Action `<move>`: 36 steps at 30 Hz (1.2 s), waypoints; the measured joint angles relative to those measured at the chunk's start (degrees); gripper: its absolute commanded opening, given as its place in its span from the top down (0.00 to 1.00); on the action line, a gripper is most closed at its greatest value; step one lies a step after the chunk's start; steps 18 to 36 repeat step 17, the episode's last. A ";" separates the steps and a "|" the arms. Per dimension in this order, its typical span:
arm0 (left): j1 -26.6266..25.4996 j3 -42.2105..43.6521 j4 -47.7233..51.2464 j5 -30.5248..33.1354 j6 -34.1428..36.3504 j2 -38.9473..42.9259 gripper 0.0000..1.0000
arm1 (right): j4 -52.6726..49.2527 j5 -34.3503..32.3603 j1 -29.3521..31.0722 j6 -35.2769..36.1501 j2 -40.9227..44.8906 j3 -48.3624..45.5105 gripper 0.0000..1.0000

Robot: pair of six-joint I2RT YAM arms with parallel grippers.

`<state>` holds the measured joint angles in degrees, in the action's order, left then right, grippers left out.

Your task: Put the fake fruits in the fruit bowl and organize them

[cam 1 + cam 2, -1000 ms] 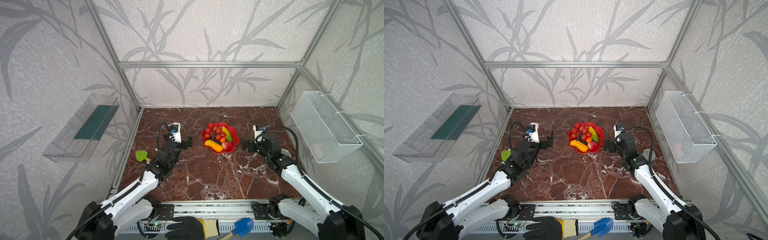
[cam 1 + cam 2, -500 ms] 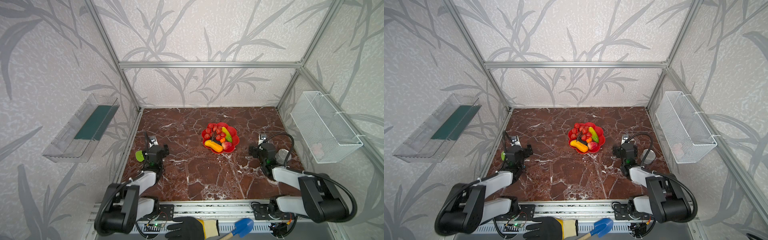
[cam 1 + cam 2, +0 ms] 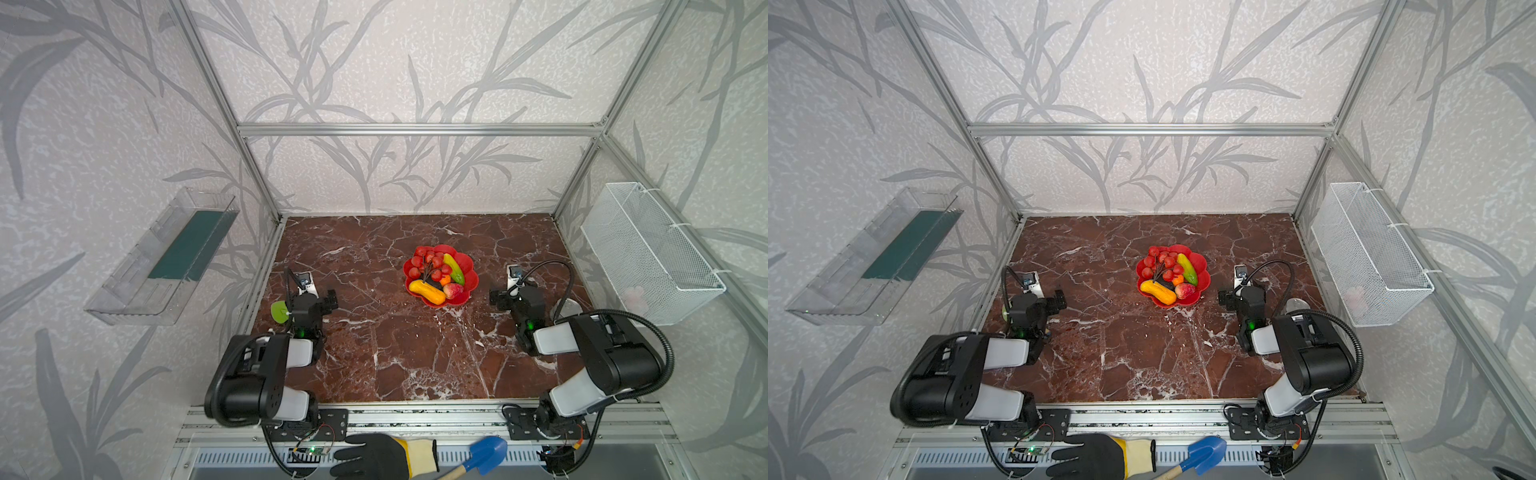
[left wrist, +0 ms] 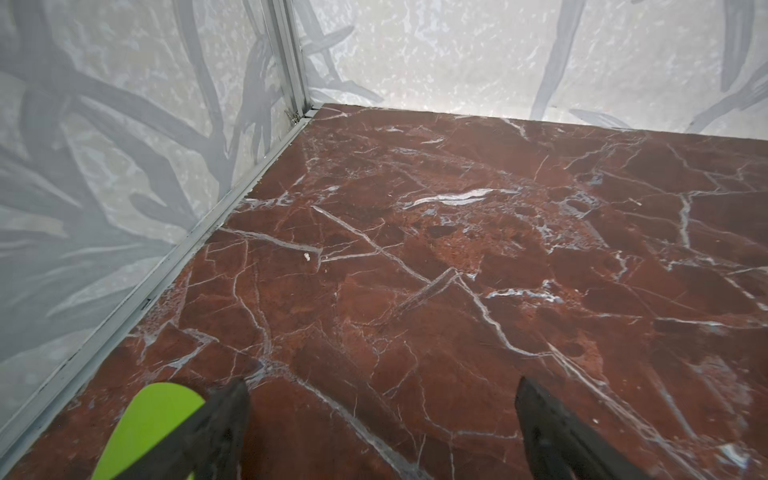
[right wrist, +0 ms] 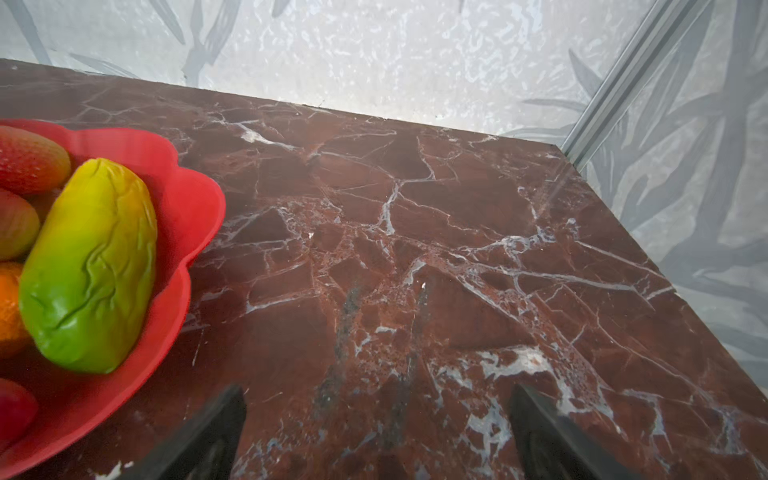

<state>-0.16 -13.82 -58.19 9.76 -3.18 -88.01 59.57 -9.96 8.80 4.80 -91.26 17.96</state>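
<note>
Tabletop scene with both arms folded low at the near edge of the marble table (image 3: 395, 353). The fruit bowl (image 3: 470, 277), a red dish with a scalloped rim, stands on the table ahead of and to the left of the right gripper (image 5: 376, 392), near it but apart. From the left gripper (image 4: 380, 388) it lies ahead and to the right, well apart. All the fruits seen lie inside the bowl. A bunch of red berries (image 3: 428, 264) fills the far side. A yellow-green fruit (image 5: 89, 266) lies along the edge nearest the right gripper. A yellow-orange fruit (image 3: 427, 292) and a peach (image 3: 454, 291) sit at the near side, with an orange ball (image 3: 445, 280) between them and the berries. The dark oval fruit is too hidden to place. In the right wrist view the right gripper's fingers (image 5: 216, 432) stand wide apart over bare marble, holding nothing and clear of the bowl's rim. The left gripper's fingers (image 4: 552, 428) are likewise spread wide and empty. A green shovel (image 4: 149, 419) lies just to its left, partly under one finger, though contact cannot be judged. Beyond the near rail, behind both grippers, an empty work glove lies beside a blue shovel (image 3: 486, 453).
</note>
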 measured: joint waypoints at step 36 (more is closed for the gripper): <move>0.70 -5.79 1.66 3.02 -0.44 -1.75 0.01 | 0.87 -0.26 0.02 0.24 -0.11 -0.02 0.01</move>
